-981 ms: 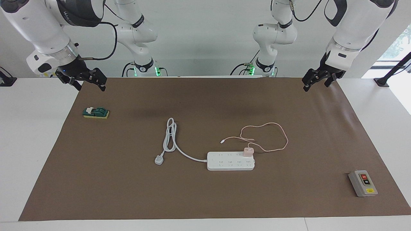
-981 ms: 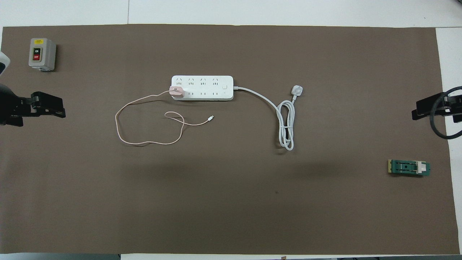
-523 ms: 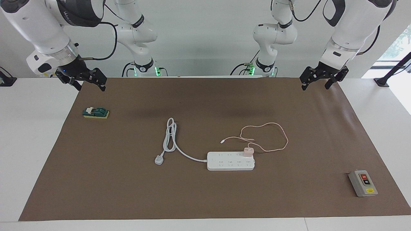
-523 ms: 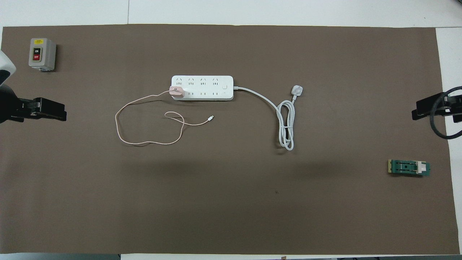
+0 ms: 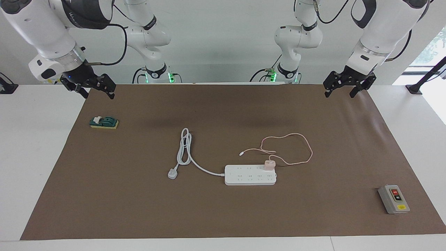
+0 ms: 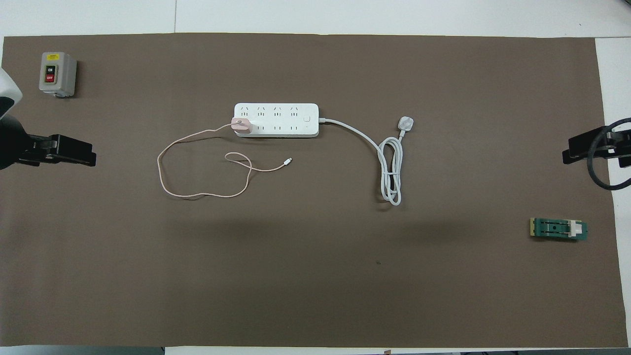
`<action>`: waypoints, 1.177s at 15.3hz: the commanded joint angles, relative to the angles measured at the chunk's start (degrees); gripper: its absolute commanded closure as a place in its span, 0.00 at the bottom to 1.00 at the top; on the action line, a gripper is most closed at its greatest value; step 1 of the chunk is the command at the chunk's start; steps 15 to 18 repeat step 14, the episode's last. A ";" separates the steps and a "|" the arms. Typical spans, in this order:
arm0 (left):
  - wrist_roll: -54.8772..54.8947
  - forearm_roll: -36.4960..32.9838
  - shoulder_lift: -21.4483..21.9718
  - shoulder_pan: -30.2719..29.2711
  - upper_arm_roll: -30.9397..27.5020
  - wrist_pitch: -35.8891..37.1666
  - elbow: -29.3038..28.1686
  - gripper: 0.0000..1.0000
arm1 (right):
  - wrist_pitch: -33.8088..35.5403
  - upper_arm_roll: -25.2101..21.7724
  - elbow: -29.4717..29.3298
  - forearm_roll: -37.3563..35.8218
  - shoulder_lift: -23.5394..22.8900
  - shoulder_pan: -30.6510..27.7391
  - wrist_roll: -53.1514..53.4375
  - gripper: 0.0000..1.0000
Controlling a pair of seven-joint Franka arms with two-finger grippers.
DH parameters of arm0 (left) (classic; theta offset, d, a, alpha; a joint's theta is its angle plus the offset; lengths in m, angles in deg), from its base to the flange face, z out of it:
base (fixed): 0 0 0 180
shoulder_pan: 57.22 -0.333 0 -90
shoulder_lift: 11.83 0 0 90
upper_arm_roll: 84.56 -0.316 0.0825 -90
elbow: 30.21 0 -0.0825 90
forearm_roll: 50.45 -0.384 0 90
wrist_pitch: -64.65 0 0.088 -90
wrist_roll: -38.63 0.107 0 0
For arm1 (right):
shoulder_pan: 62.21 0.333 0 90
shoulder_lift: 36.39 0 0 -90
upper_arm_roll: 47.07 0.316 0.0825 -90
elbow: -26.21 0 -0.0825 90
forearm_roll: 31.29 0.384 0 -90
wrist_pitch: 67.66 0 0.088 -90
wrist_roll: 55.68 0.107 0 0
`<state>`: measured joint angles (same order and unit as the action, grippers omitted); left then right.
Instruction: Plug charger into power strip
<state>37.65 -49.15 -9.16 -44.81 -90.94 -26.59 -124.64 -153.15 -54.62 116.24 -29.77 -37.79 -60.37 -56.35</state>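
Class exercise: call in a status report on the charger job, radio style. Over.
Left claw and right claw open, empty, up at the table's ends. Charger seated on power strip, pink cable loose alongside. Nothing in the way. Over.

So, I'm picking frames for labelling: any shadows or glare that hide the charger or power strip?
Facing view: two soft shadow bands on the brown mat, short of the charger and power strip; bright window at one edge. Overhead view: one wide band nearer the robots, both things evenly lit.

The charger (image 5: 269, 164) was pale pink; the power strip (image 5: 250, 175) was white. The mat (image 5: 223, 209) was plain brown. The switch box (image 5: 393, 199) was grey with red and black buttons.
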 commanded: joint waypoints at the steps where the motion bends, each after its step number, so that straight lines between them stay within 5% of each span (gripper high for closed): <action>1: 0.88 0.63 1.02 -0.02 -0.47 -0.25 -1.46 0.00 | 0.33 0.35 1.38 -0.46 1.31 -0.25 0.58 0.00; 18: 0.36 0.63 1.19 -0.19 -0.56 3.09 -1.37 0.00 | 0.24 0.35 1.38 -0.46 1.31 -0.25 0.58 0.00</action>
